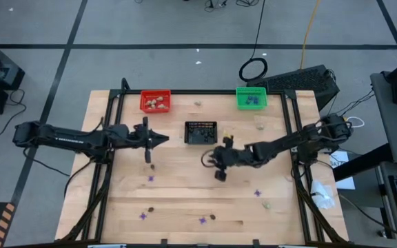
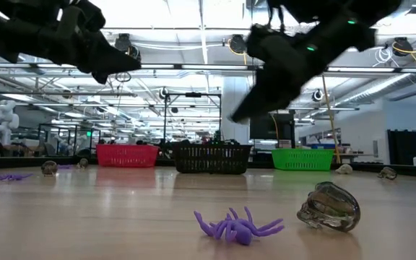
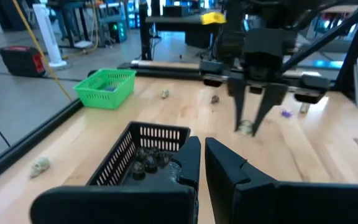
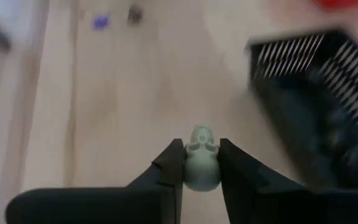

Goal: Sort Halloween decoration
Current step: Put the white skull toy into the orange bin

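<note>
Pale beige, a small skull-shaped plastic trinket (image 4: 201, 163) sits clamped between the fingers of the right gripper (image 4: 201, 167), lifted over the wooden table (image 1: 185, 200) just in front of the black slotted basket (image 1: 200, 131). The step in hand looks like carrying this piece to its bin; judging by the pale lumps already in the red basket (image 1: 155, 101), the next move calls for a swing across the table and a release above it. The left gripper (image 1: 164, 139) waits, fingers together and empty, beside the black basket. Only the right wrist view reveals the skull's shape; the low view shows a purple spider (image 2: 237, 226) lying unsorted.
</note>
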Available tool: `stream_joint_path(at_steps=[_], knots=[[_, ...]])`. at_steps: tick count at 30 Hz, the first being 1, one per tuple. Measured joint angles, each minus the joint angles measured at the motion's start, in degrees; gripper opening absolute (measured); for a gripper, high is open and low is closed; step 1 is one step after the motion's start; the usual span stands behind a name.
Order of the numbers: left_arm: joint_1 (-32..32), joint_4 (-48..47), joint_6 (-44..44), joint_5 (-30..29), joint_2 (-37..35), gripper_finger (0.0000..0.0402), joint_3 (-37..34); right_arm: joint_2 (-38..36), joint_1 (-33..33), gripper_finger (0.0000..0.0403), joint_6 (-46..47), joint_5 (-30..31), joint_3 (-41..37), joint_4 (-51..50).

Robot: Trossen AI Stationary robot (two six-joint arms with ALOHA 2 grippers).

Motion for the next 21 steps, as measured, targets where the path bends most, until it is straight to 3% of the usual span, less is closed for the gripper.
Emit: stream_joint_path(at_steps=[7, 21], knots=[[0.0, -3.3, 0.0, 0.0, -6.4, 0.002, -0.2, 6.1, -6.8, 0.006, -7.3, 0.0, 10.1, 1.0], [0.0, -6.7, 0.2, 0.0, -12.6, 0.002, -0.2, 30.7, -18.6, 0.006, -14.2, 1.3, 37.6, 8.1]])
